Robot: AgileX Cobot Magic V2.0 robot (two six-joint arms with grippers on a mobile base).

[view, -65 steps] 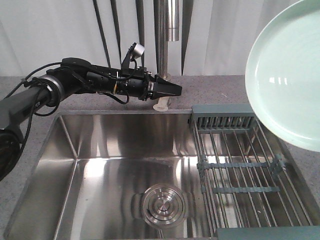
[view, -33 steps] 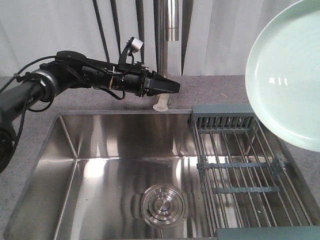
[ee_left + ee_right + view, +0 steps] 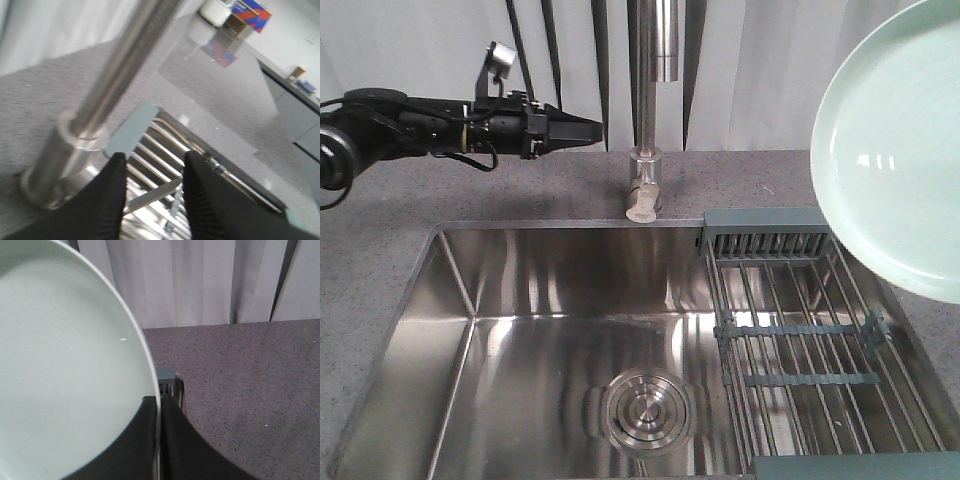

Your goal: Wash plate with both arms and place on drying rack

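Note:
The pale mint-green plate (image 3: 900,150) hangs tilted at the right, above the drying rack (image 3: 800,330), a grid of steel rods with a grey-blue frame lying across the right side of the sink. In the right wrist view my right gripper (image 3: 159,401) is shut on the plate's (image 3: 65,380) rim, one finger on each face. The rack's end piece (image 3: 166,375) shows just beyond the fingertips. My left gripper (image 3: 592,128) hovers over the back-left countertop, left of the faucet, pointing right. It stands open (image 3: 152,159) with nothing between its fingers, and the rack rods (image 3: 167,134) show past them.
A steel faucet (image 3: 646,170) rises from the counter behind the sink and also shows in the left wrist view (image 3: 115,75). The steel sink basin (image 3: 550,300) has a round drain (image 3: 645,410). Grey speckled countertop (image 3: 380,250) surrounds it, with white curtains behind.
My left arm has drawn back to the left and slightly upward, away from the faucet base. The plate and right gripper have stayed put.

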